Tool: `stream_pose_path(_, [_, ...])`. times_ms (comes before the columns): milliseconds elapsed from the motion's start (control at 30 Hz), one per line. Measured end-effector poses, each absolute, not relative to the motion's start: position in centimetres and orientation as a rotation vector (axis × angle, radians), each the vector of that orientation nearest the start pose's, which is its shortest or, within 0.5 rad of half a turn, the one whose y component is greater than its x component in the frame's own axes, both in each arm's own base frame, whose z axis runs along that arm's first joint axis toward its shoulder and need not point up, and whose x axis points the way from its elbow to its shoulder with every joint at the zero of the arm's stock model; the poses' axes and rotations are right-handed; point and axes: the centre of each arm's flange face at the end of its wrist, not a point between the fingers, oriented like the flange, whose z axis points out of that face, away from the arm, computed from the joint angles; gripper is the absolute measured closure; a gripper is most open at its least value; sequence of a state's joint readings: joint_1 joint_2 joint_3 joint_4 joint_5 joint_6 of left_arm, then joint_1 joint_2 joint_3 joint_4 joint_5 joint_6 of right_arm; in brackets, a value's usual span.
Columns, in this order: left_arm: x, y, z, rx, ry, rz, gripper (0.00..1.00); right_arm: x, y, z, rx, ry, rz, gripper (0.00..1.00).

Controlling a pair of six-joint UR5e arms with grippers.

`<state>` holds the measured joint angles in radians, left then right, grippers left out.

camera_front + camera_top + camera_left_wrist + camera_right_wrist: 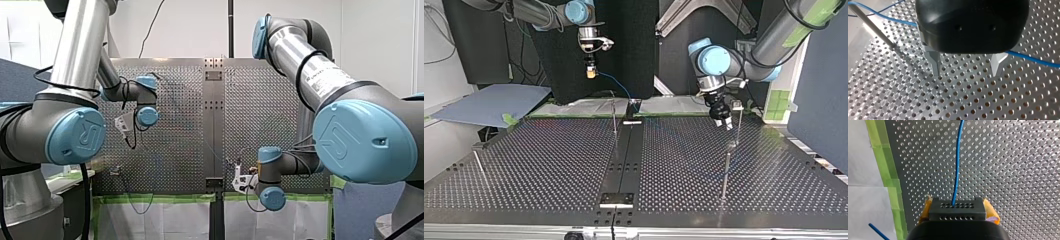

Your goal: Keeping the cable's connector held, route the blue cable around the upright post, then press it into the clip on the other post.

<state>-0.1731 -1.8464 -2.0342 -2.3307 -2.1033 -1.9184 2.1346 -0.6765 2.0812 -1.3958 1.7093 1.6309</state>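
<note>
My right gripper [958, 206] is shut with its yellow pads [991, 213] on the black connector block [957, 213]. From the block the blue cable [956, 170] runs straight ahead over the perforated table. In the top view my right gripper [590, 73] hangs high at the back left, and the blue cable [616, 85] slopes down from it toward the middle. My left gripper [966, 75] is open, its metal fingertips just above the table. The blue cable [1033, 58] crosses behind its body, and a thin post [870, 25] stands beside it. My left gripper [722, 120] is next to a post with a pale clip [737, 105].
More thin posts stand on the table: one [614, 117] near the middle back, one [725, 172] at the top view's right, and a leaning one [480, 167] at its left. A dark rail [626, 150] runs down the centre. Green tape [885, 170] lines the table's edge.
</note>
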Motion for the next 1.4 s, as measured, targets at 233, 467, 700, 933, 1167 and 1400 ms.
stream_pose_path(233, [47.8,-16.7,21.2,-0.566,1.408,-0.101,0.00,36.5,-35.4,-5.9,1.507,-1.036,1.550,1.00])
stream_pose_path(467, [47.6,-16.2,20.9,-0.607,1.429,-0.146,0.00,36.5,-35.4,-5.9,1.507,-1.036,1.550,1.00])
stream_pose_path(700, [47.5,-16.3,21.6,-0.620,1.439,-0.238,0.00,36.5,-35.4,-5.9,1.507,-1.036,1.550,1.00])
stream_pose_path(933, [46.8,-16.0,22.7,-0.630,1.422,-0.329,0.00,36.5,-35.4,-5.9,1.507,-1.036,1.550,1.00])
stream_pose_path(1167, [45.9,-15.4,23.1,-0.651,1.412,-0.404,0.00,36.5,-35.4,-5.9,1.506,-1.035,1.551,1.00])
stream_pose_path(1400, [45.9,-15.0,23.0,-0.680,1.404,-0.463,0.00,36.5,-35.4,-5.9,1.506,-1.035,1.551,1.00])
